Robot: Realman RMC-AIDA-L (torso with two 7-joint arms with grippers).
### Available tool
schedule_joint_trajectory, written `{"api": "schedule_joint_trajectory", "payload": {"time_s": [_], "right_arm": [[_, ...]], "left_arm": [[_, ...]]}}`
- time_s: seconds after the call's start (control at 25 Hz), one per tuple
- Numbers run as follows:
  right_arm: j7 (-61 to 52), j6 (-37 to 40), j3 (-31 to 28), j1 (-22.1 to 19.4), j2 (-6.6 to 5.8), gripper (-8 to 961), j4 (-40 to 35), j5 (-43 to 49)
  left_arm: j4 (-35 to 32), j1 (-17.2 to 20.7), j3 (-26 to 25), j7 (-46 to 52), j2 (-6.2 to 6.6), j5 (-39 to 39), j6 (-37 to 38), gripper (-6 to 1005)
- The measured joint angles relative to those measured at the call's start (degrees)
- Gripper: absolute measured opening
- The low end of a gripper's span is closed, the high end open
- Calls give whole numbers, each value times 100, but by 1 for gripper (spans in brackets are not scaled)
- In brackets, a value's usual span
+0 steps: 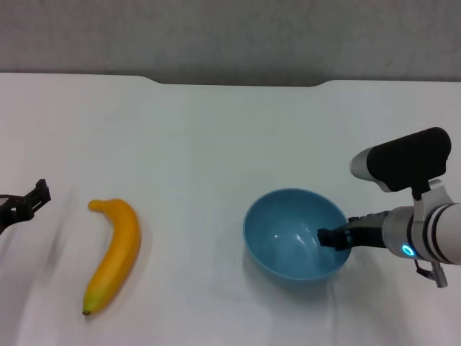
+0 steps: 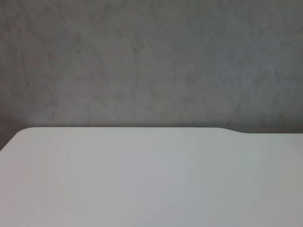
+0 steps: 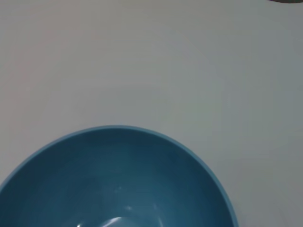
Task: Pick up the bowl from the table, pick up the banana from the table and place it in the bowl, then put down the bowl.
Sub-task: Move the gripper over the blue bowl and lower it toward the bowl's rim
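The light-blue bowl (image 1: 294, 234) sits right of centre on the white table (image 1: 216, 144). My right gripper (image 1: 337, 238) reaches in from the right and is starting to close on the bowl's right rim, with one dark finger (image 1: 330, 238) inside the bowl. The right wrist view looks down into the bowl (image 3: 113, 184). The yellow-orange banana (image 1: 115, 252) lies on the table at the left, with its greenish tip toward the near edge. My left gripper (image 1: 29, 202) is open and empty at the far left edge, left of the banana and apart from it.
The table's notched far edge (image 1: 238, 83) runs along the back, with a grey wall behind it. The left wrist view shows only bare tabletop (image 2: 142, 179) and that wall.
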State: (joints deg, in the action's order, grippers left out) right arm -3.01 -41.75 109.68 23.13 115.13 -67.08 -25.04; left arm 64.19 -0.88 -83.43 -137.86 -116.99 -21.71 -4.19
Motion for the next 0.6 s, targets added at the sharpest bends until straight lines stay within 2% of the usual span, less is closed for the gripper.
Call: {"api": "schedule_joint_trajectory", "payload": {"time_s": [0.12,0.6], "right_arm": [[50,28,17,-5,-4,583,-30,3],[243,151,27,-142,-8,298,-141,-16]], "left_arm": [[-3,5,2,2,-3,0,-3,896],[-75,-27,39,5,0,0,-6,895]]}}
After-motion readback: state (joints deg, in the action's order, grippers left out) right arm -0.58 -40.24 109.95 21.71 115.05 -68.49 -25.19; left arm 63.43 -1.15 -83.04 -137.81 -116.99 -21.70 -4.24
